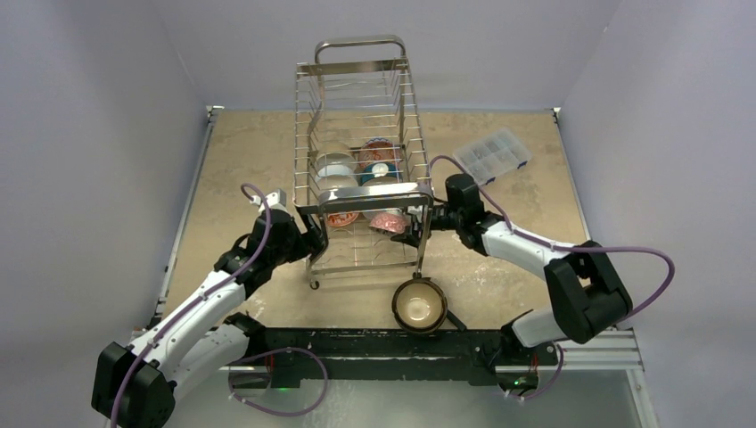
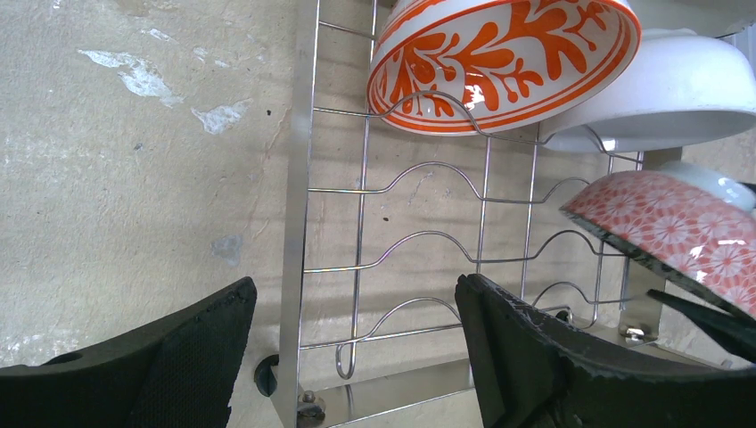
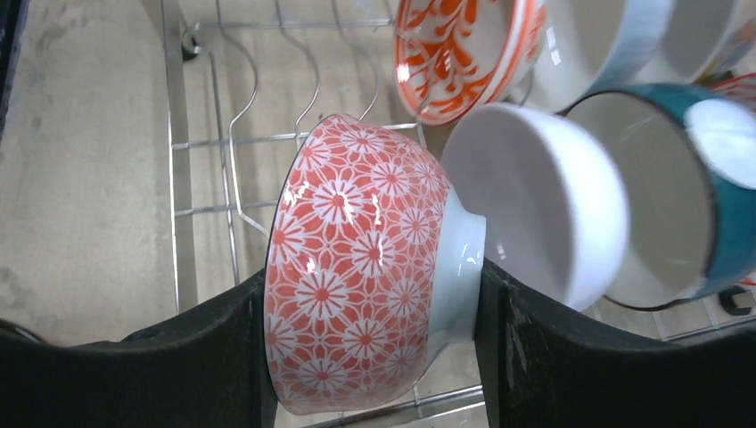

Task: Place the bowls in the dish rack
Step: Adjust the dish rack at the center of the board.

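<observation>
Sandy, mottled desk point(image 1: 241, 178) lay under plain grey walls, with the dish rack point(image 1: 361, 178) standing mid-desk. My right jaws were clamped on a red flower-patterned bowl point(image 3: 357, 267), its rim against one side and its white foot against the other. They held it on edge over the rack's lower wires, just beside a white bowl point(image 3: 535, 205) and a teal bowl point(image 3: 727, 214). My left jaws stood wide apart, gripping nothing (the rack's corner rail ran up between them), below an orange leaf-patterned bowl point(image 2: 504, 62). One dark brown bowl point(image 1: 420, 304) sat on the desk before the rack.
</observation>
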